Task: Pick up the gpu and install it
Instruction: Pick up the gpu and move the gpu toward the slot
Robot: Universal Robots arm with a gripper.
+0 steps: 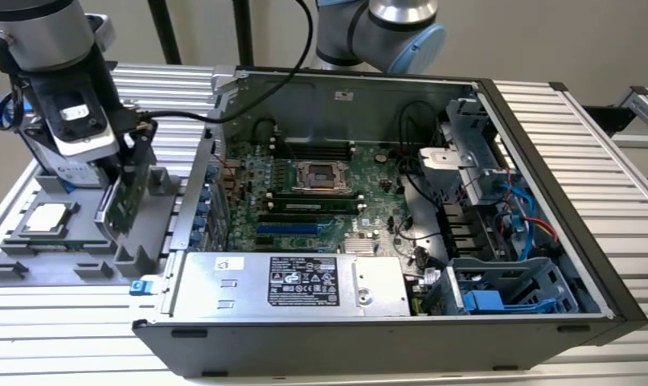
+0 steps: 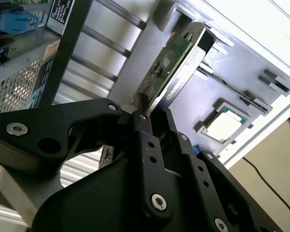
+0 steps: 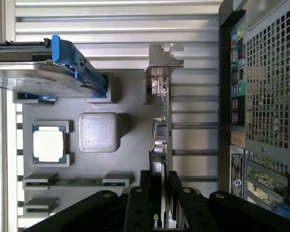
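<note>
The gpu [image 1: 124, 197] stands on edge over the grey parts holder [image 1: 45, 269], at the exterior view's left, beside the open computer case [image 1: 410, 322]. Its green board [image 2: 170, 60] and silver end bracket [image 3: 162, 57] show in the wrist views. My gripper [image 1: 120, 165] comes down on the card's upper edge. In both wrist views the black fingers press on the card's two faces, so the gripper [image 3: 160, 182] is shut on the gpu [image 3: 162, 128]. I cannot tell whether the card has left its slot in the holder.
The holder also carries a processor [image 3: 48, 146], a memory stick [image 3: 72, 182] and a hard drive with blue rails [image 3: 63, 72]. Inside the case lie the motherboard [image 1: 313, 201], its blue expansion slots [image 1: 292, 229], the power supply [image 1: 292, 281] and drive cages [image 1: 506, 289]. The case's rear wall [image 3: 266, 87] stands close beside the card.
</note>
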